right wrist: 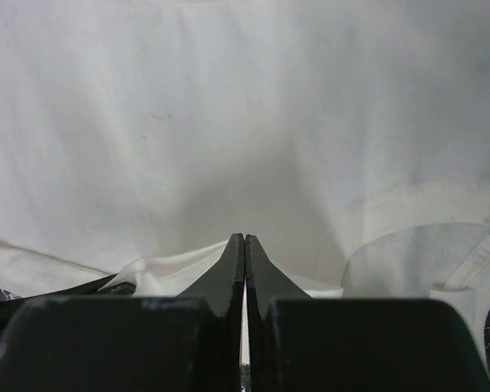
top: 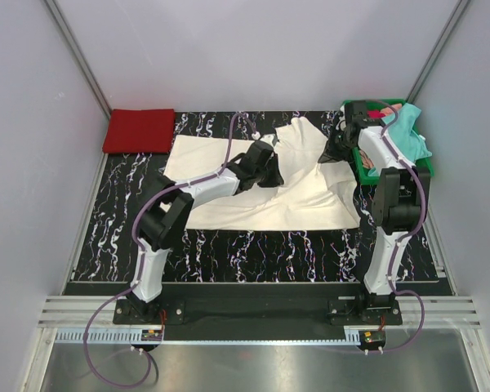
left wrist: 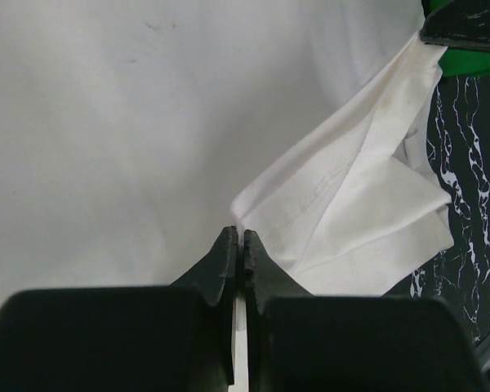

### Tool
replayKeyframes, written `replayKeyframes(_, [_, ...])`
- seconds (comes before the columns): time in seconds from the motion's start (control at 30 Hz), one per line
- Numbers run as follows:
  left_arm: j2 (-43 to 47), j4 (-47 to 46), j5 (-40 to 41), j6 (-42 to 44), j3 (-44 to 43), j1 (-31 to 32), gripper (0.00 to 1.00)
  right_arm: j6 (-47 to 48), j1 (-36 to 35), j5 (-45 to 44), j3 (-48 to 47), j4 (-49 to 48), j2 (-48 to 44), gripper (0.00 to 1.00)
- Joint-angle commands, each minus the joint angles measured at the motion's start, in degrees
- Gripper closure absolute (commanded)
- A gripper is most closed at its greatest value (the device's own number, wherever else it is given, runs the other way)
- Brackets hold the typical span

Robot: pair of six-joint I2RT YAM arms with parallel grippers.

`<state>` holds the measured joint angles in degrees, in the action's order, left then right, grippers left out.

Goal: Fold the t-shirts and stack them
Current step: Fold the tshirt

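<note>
The spread t-shirt (top: pixel 302 204) is lying across the middle of the bench (top: pixel 253 245). My left gripper (top: pixel 273 163) is sitting over its centre and my right gripper (top: pixel 339 147) at its far right edge, just beside the tray (top: pixel 392 103). The tray is standing in the far right corner, with another t-shirt (top: pixel 412 135) hanging over its right rim. A folded t-shirt (top: pixel 139 131) is lying in the far left corner.
</note>
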<state>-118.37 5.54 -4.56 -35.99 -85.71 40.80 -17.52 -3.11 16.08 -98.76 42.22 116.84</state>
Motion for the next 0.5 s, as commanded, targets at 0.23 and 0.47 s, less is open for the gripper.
replayKeyframes(0.23, [-1.3, -1.2, 6.3, -2.6, -1.3, -1.5, 1.0, 2.5, -0.2, 5.0, -8.4, 0.3, 6.3, 0.99])
replayKeyframes(0.47, [-3.4, 1.3, 7.0, -2.7, -3.7, -2.0, 1.0, 2.5, -0.3, 5.0, -8.1, 0.3, 7.0, 0.97])
